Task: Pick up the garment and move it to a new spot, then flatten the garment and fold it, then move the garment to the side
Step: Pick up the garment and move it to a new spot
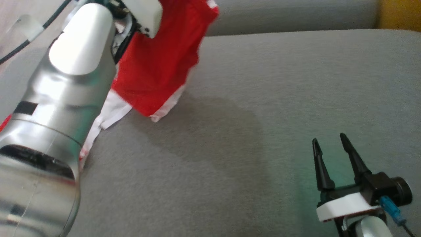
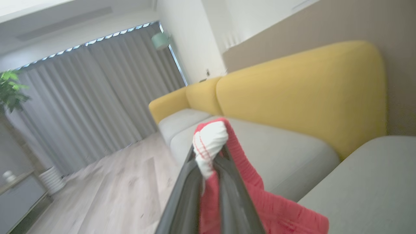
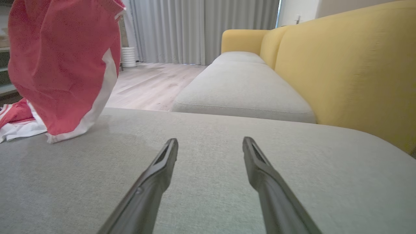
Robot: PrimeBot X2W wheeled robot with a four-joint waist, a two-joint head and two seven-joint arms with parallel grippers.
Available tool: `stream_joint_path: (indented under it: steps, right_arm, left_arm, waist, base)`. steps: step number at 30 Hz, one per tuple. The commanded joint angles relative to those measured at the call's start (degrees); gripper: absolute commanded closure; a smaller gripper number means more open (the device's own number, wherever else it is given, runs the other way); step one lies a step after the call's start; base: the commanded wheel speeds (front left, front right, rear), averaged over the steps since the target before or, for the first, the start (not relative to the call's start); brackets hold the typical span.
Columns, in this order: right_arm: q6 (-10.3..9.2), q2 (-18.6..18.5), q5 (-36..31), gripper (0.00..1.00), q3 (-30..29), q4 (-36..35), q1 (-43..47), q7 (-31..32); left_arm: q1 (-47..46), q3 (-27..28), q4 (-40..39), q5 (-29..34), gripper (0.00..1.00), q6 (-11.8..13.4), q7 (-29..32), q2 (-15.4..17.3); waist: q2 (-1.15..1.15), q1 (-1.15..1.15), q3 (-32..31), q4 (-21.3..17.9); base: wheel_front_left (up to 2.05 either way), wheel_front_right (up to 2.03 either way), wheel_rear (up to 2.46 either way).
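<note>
Grey sofa seating (image 1: 263, 98) spreads before us, with yellow backrests (image 3: 341, 65) along one side, a pale wooden floor (image 3: 149, 84) beyond the seat edge and grey curtains (image 3: 195, 29) across the far wall. Our silver left forearm (image 1: 59, 98) rises at the left of the head view. From it hangs the garment (image 1: 158, 65), red with white trim, lifted over the left part of the cushion. Its lower white hem reaches the fabric, and a further fold lies flat on the seat at the far left. The left gripper (image 2: 208, 154) is clamped narrow on a bunched white-and-red edge of the garment. The right gripper (image 1: 329, 138) hovers low over bare cushion, well apart from the cloth, fingers spread wide and holding nothing. By the curtains stands a small white ribbed tub (image 3: 129, 57); we cannot tell what it holds.
</note>
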Motion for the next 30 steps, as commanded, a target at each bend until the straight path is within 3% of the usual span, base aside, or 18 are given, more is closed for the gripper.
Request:
stream_joint_path:
  steps: [1,6,12,20,24,26,27,28,29,30]
  right_arm:
    - [0.25,-0.2,0.7,0.0,1.7,-1.8,-0.4,-0.6]
    - [0.25,-0.2,2.0,0.0,1.7,-2.7,0.0,-0.6]
    - [0.25,-0.2,2.9,0.0,1.2,-3.1,-0.4,-0.6]
    - [0.25,-0.2,4.0,0.0,0.1,-2.8,0.3,-0.6]
    - [0.25,-0.2,3.6,0.0,-0.9,-2.5,1.0,-0.6]
    - [0.25,-0.2,3.2,0.0,-1.0,-2.2,1.3,-0.6]
    - [0.25,-0.2,2.9,0.0,-1.1,-2.0,1.5,-0.6]
    - [0.25,-0.2,2.7,0.0,-1.3,-1.9,1.7,-0.6]
    - [0.25,-0.2,2.6,0.0,-1.6,-1.6,1.9,-0.6]
    - [0.25,-0.2,2.5,0.0,-1.8,-1.5,2.2,-0.6]
  left_arm:
    - [-4.6,1.0,-3.0,-1.8,1.0,0.1,0.1,1.9]
    - [-4.7,0.8,-6.0,-7.7,1.0,0.1,0.3,0.5]
    - [-1.3,0.6,-7.2,-11.8,1.0,0.1,-1.9,-1.6]
    - [21.5,-4.1,-6.5,-14.9,1.0,0.6,-8.1,0.0]
    - [33.0,-3.5,-5.4,-15.1,1.0,2.7,-10.2,0.8]
    - [37.7,-0.3,-6.5,-16.6,1.0,3.7,-10.4,0.1]
    - [39.5,1.1,-8.0,-16.2,0.89,4.0,-10.4,0.0]
    - [41.4,2.6,-9.7,-15.6,0.26,4.4,-10.4,-0.2]
    - [43.3,4.2,-11.3,-14.8,0.0,5.1,-10.4,-0.4]
    - [45.0,5.7,-13.2,-13.6,0.0,6.0,-10.5,-0.6]
  waist:
    - [0.0,0.01,-4.2,-5.6]
    - [0.0,0.01,-4.7,-10.4]
    - [0.0,0.01,-3.5,-12.6]
    - [0.0,0.01,-2.6,-11.4]
    - [0.0,0.01,-3.0,-9.5]
    - [0.0,0.01,-3.3,-8.3]
    - [0.0,0.01,-3.6,-7.6]
    - [0.0,0.01,-3.9,-7.0]
    - [0.0,0.01,-4.3,-6.4]
    - [0.0,0.01,-4.7,-5.7]
  base:
    - [0.0,0.0,0.0]
    - [0.0,0.0,0.0]
    - [0.0,0.0,0.0]
    - [0.0,0.0,0.0]
    - [0.0,0.0,0.0]
    - [0.0,0.0,0.0]
    - [0.0,0.0,0.0]
    - [0.0,0.0,0.0]
    - [0.0,0.0,0.0]
    - [0.0,0.0,0.0]
